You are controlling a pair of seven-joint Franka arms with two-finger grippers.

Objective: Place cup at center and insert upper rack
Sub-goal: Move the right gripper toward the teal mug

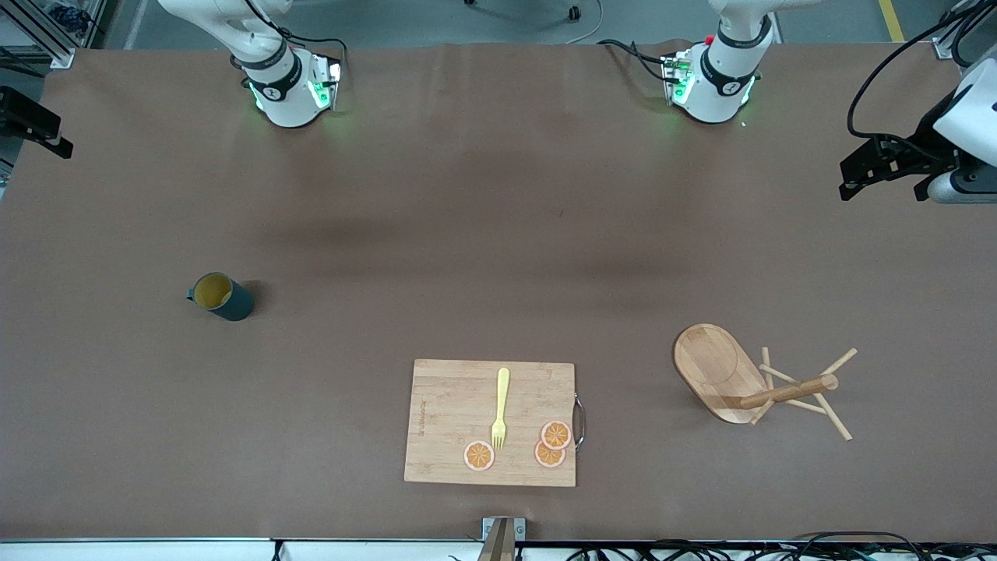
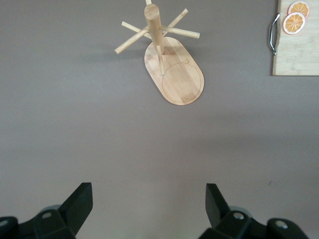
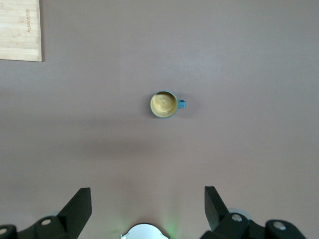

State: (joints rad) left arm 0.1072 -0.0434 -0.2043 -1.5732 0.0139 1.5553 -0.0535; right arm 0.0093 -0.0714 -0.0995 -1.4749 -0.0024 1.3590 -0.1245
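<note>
The dark teal cup [image 1: 223, 297] with a yellow-ochre inside stands upright on the table toward the right arm's end. It also shows in the right wrist view [image 3: 164, 104], well below my right gripper [image 3: 147, 199], which is open and empty high over the table near its own base. The wooden upper rack [image 1: 748, 382] stands on its oval base toward the left arm's end. It also shows in the left wrist view [image 2: 169, 64], well below my left gripper [image 2: 148, 199], which is open and empty, high over bare table.
A bamboo cutting board [image 1: 448, 421] lies near the front edge at the middle, with a yellow fork [image 1: 500, 409] and three orange slices [image 1: 556, 434] on it. The arm bases [image 1: 288, 86] [image 1: 713, 78] stand along the table's edge farthest from the front camera.
</note>
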